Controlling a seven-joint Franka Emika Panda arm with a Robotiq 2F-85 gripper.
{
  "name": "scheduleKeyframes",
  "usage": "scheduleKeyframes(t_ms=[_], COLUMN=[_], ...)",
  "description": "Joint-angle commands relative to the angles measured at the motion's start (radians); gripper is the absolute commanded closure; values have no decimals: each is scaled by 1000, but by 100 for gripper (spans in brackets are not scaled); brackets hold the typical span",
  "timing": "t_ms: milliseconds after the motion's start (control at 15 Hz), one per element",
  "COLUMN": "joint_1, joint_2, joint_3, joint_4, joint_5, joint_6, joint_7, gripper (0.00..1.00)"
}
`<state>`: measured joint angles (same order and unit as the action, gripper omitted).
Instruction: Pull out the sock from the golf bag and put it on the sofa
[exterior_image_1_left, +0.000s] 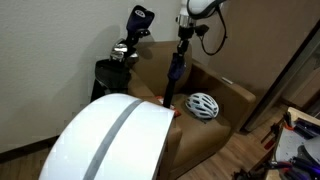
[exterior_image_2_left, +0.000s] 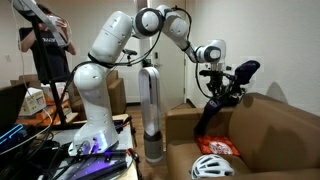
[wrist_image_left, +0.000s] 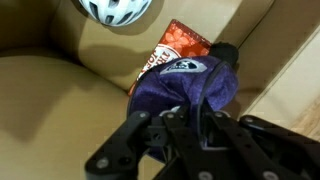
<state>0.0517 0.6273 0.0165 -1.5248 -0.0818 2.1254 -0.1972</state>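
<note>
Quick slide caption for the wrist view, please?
Gripper holds the navy sock dangling above the tan sofa, near a white bicycle helmet and an orange snack packet.

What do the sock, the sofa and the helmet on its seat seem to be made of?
The sock: probably soft knitted fabric, matt navy; it hangs limp and bunches into folds in the wrist view. The sofa: smooth tan upholstery, perhaps leather or imitation leather; the surface is even, with no visible weave. The helmet: likely a hard, glossy plastic shell, white and grey, with open vents.

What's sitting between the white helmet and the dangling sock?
A red-orange packet on the sofa seat; the wrist view shows it between the helmet and the hanging sock.
</note>
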Motion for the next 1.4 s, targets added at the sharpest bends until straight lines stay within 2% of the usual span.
scheduleKeyframes(t_ms=[0,133,200,333,533,800,1333], joint_1=[-17,-22,-10,-11,3,-15,-10], joint_2=[167,245,162,197,183,310,604], joint_3=[10,14,9,9,-3,17,14], joint_4=[164,233,134,153,147,251,501], joint_5=[-26,-21,-17,-17,-29,0,-6], joint_6=[-6,-10,-3,-3,15,-1,-22], joint_7=[-53,-71,-28,-29,-1,-26,-37], gripper=[92,92,92,91,92,92,92])
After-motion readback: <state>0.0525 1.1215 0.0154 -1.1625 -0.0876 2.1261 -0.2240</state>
